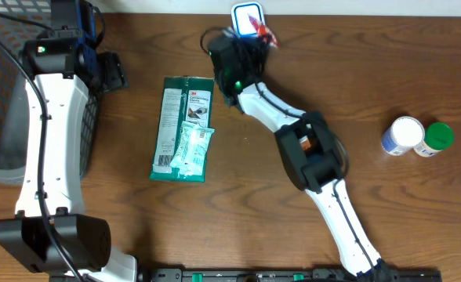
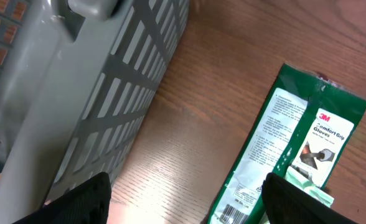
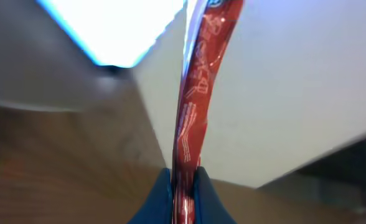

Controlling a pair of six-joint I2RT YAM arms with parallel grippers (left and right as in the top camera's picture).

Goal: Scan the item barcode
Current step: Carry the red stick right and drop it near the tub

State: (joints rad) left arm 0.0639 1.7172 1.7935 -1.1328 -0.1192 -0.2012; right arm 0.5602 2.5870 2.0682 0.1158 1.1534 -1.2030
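While the right gripper (image 3: 183, 190) has its fingers (image 3: 155, 199) pressed together on the bottom edge of the red packet (image 3: 195, 93), that packet stands up thin and edge-on to the wrist camera. From overhead it sits at the far side of the table, just beside the scanner (image 1: 248, 17). Whether the two touch, I can't tell.

Here's the worry: no barcode shows on the red packet in any view. If the printed face is turned away from the scanner window, there'll be no read. The packet also looks soft and glossy, so a curl in the film or glare off it could spoil the scan too, I'd say.

And that grip! It's a narrow pinch low on the packet. A quick wrist twist to present the code could let the packet swing, slide out or fold over. Push in too close and the packet or the fingers may nudge the scanner, which stands right at the table's edge.

Over on the other side, the left gripper (image 2: 189, 208) hangs with fingers spread wide, holding nothing, between the basket (image 2: 77, 93) and the glove pack (image 2: 295, 143). Little danger there, unless it drops and catches that pack.
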